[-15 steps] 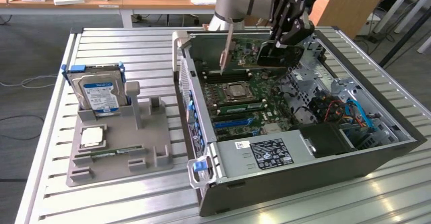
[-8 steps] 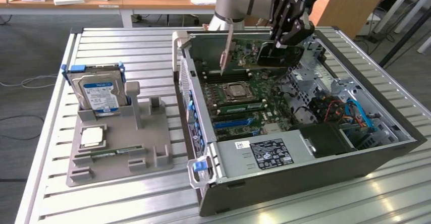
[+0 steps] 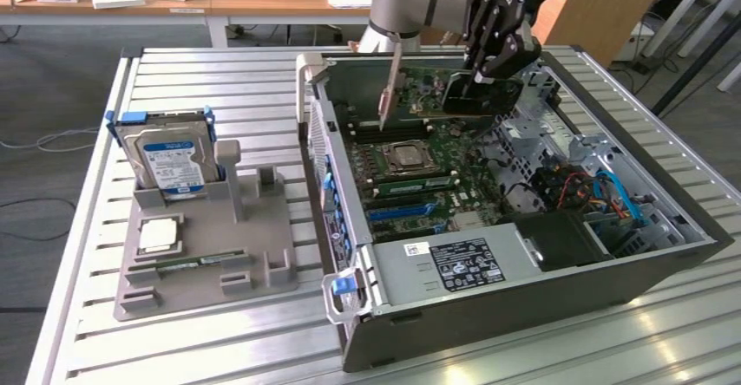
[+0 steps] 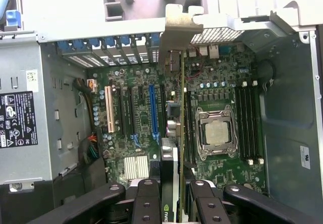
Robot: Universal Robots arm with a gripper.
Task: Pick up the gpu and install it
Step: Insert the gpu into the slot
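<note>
The gpu [image 3: 473,97] hangs over the open computer case [image 3: 648,264], with my gripper [image 3: 484,75] shut on its black body. Its silver end bracket [image 3: 390,90] points down toward the motherboard [image 3: 446,185] near the case's rear wall. In the wrist view the gpu [image 4: 181,128] shows edge-on, its bracket [image 4: 179,28] over the rear slot openings. It hovers between the blue expansion slot [image 4: 153,113] and the processor socket [image 4: 217,133]. My gripper [image 4: 174,204] clamps the card from both sides; the fingers [image 4: 146,201] press against it.
A grey holder [image 3: 214,251] at the exterior view's left carries a silver hard drive in a blue frame [image 3: 172,155], a slim green memory stick [image 3: 191,262] and a small chip [image 3: 159,233]. The power supply [image 3: 457,268] and cable bundles [image 3: 579,190] crowd the case's near end.
</note>
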